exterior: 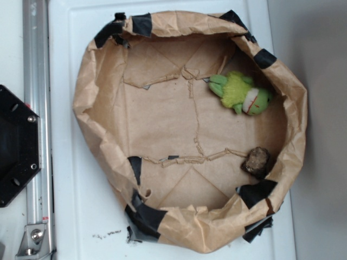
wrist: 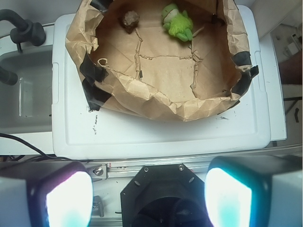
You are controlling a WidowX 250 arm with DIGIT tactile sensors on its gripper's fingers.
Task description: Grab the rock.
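The rock point(exterior: 257, 161) is a small lumpy dark brown stone lying on the paper floor of the basin, close to its right wall. In the wrist view the rock point(wrist: 129, 20) shows far off at the top, left of the green plush. My gripper point(wrist: 149, 196) is open, its two pale fingertips point(wrist: 68, 198) wide apart with nothing between them. It hangs over the black robot base, well outside the basin and far from the rock. The exterior view does not show the gripper.
A crumpled brown paper basin point(exterior: 87, 97) with black tape patches sits on a white lid point(exterior: 70, 216). A green-yellow plush toy point(exterior: 241, 93) lies at the basin's upper right. The black robot base point(exterior: 16, 146) and a metal rail point(exterior: 37, 65) stand at the left.
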